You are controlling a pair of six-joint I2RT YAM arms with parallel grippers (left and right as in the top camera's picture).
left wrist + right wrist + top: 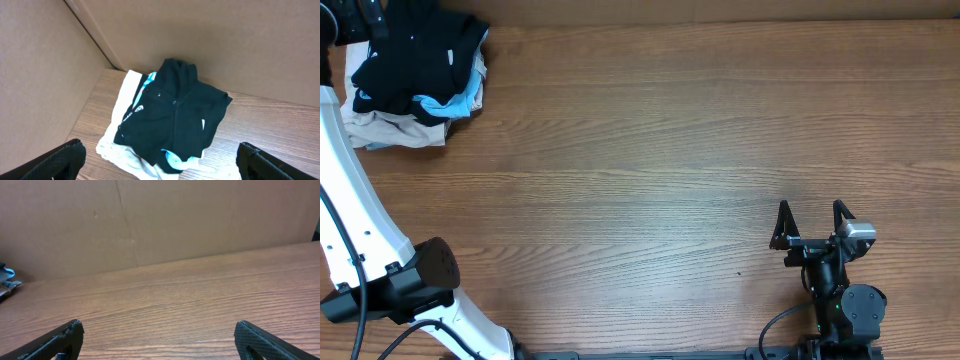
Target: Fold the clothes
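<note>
— What's on the wooden table [670, 150]?
— It's backed by a cardboard wall [200, 220]. The black T-shirt [175, 120] lies crumpled in the far left corner, on a beige garment [116, 150] and a light blue shirt [148, 81].
— And the arms?
— The left gripper [160, 152] hovers over that pile, jaws spread. The right gripper [810, 207] is near right, jaws also spread.
</note>
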